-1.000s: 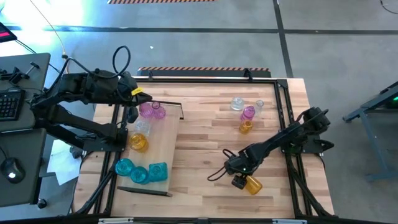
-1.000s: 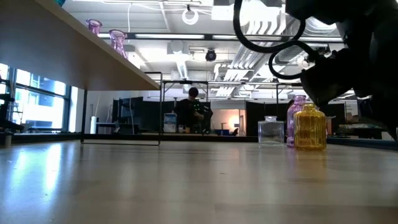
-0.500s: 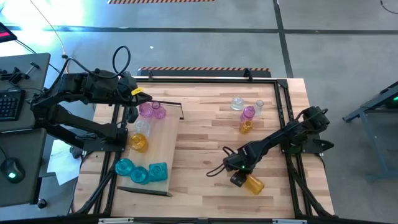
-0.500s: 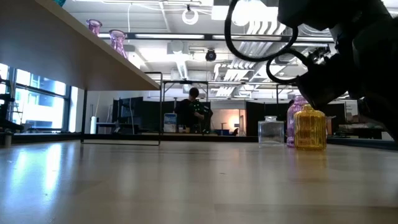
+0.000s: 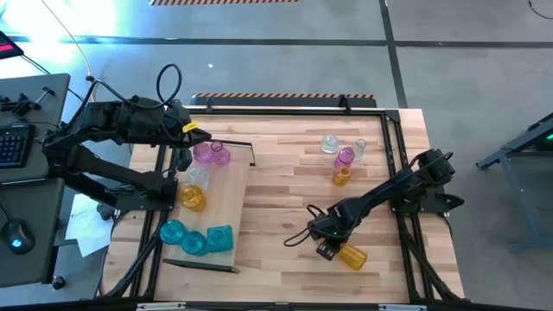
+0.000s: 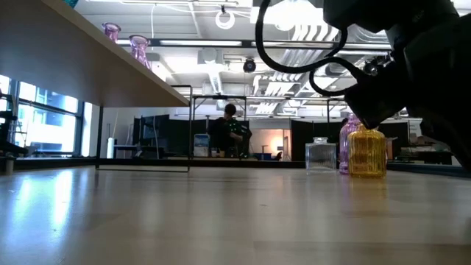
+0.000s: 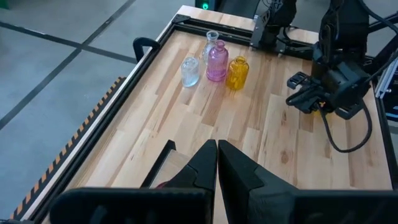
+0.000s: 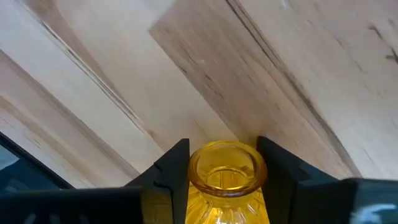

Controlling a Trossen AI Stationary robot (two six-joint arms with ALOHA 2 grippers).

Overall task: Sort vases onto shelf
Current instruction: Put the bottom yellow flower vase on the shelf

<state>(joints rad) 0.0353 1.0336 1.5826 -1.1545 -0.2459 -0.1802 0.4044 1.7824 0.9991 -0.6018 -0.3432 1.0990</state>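
Observation:
An amber vase [image 5: 351, 256] is near the table's front right, and my right gripper [image 5: 326, 248] is shut on it. The shelf [image 5: 226, 197] lies at the left. It carries two pink vases [image 5: 211, 154], a clear one [image 5: 197, 175], an amber one [image 5: 192, 199] and three teal ones [image 5: 193, 240]. My left gripper [image 7: 217, 163] hangs shut and empty over the shelf's far end. Several more vases stand at the far right: clear [image 5: 329, 143], pink [image 5: 345, 156] and amber [image 5: 341, 176]. My right gripper pinches the amber vase's neck [image 8: 227, 163] just under the mouth rim, one finger [image 8: 171, 169] on each side. The fingers slant down from the table's far right and lie across the neck. The ribbed body extends back from the fingers toward the table's right. Whether it rests on the table, I cannot tell.
Dark metal frame rails [image 5: 393, 147] run along the table's right and far edges. A black cable loop [image 5: 298, 235] hangs beside my right gripper. Bare tabletop [image 5: 276, 199] lies between the shelf and my right arm. A person [image 6: 229, 129] sits far off in the room.
My right arm has shifted a little toward the table's left, its cable loop moving with it. The amber vase has stayed where it was.

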